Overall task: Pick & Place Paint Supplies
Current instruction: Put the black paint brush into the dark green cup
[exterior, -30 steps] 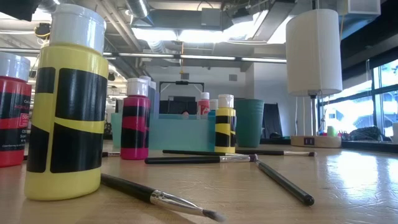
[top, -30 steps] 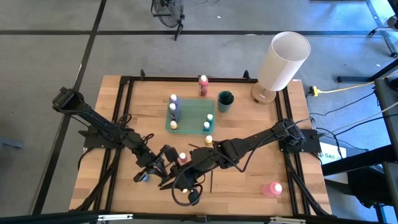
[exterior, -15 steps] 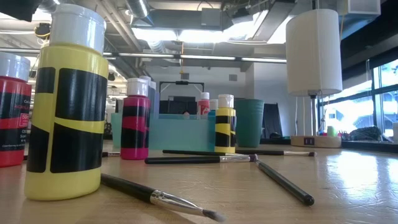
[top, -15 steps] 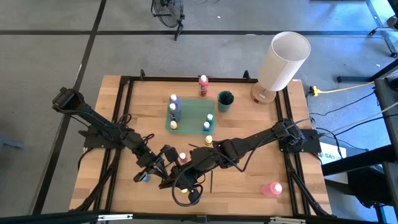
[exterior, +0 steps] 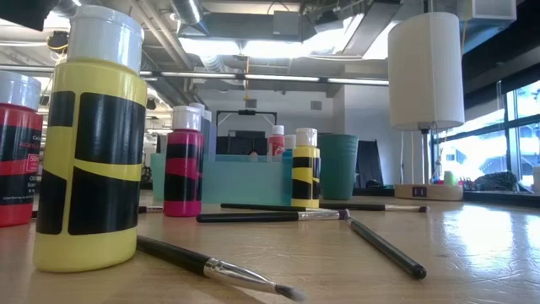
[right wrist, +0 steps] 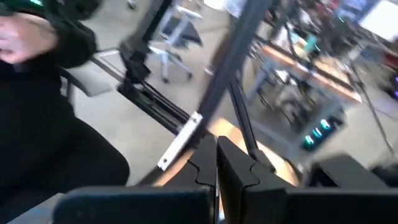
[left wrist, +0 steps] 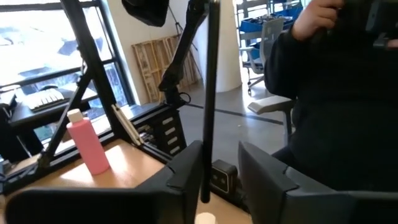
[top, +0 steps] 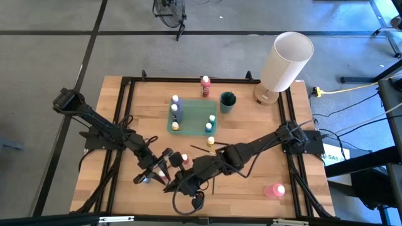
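A thin dark-handled brush [left wrist: 210, 93] stands upright in the air near the table's front. My left gripper [left wrist: 221, 155], also [top: 162, 172], is open around the brush's lower end, which stands close to one finger [left wrist: 189, 171]; I cannot tell whether they touch. My right gripper [right wrist: 216, 146], also [top: 176, 183], meets it from the right and is shut. Small white-capped paint bottles stand in a teal tray [top: 191, 118]. More bottles [top: 210, 142] and brushes [top: 200, 148] are loose on the wood. My right gripper is shut on the brush, coming nearly level from the table's right. A dark bar of the table's frame with a silver plate [right wrist: 180, 140] slants beyond its fingertips. The fingers themselves hide the place of contact. The brush is lifted clear of the table and stands about upright.
A tall white cylinder [top: 286, 59] stands at the far right corner, with a dark green cup [top: 227, 100] and a red bottle [top: 205, 86] nearby. A pink bottle [top: 274, 190] lies near the front right. A big yellow bottle [exterior: 89, 143] and several brushes [exterior: 219, 268] fill the low view.
My right arm has swung a little toward the table's near edge and tipped slightly down, closer to my left gripper. The bottles and brushes on the table have stayed in place.
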